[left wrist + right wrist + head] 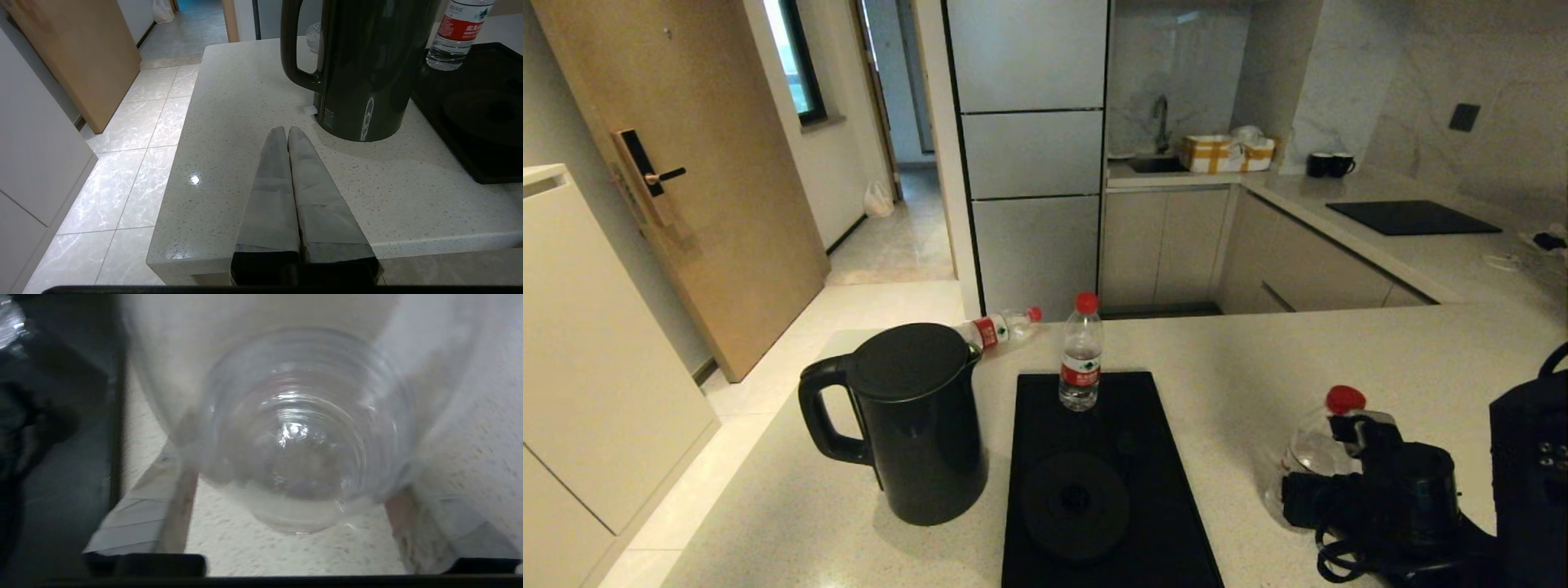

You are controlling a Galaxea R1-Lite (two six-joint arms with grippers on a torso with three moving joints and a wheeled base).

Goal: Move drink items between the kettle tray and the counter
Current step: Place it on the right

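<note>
Starting at the near edge of the counter [1258,351]: the left gripper [286,132] is seen clenched on nothing, its taped fingers pressed flat together just over the near left corner, w/ bare speckled stone ahead of it. The right gripper [286,522] is placed by the near right part of the worktop, jaws spread wide to either side of a clear ribbed bottle [1319,445] with a red cap, which leans tilted; whether the pads touch it can't be told. Open stone is left betw. that bottle and the kettle tray [1152,506], a thin black rectangle w/ low rim stopping short of the near edge, its round base disc [1076,506] unoccupied. The glossy black kettle [915,425] is stood on the stone just left of the tray. A second bottle [1081,355] is upright at the tray's far edge. A third [1005,327] is lying on its side at the counter's far edge.
</note>
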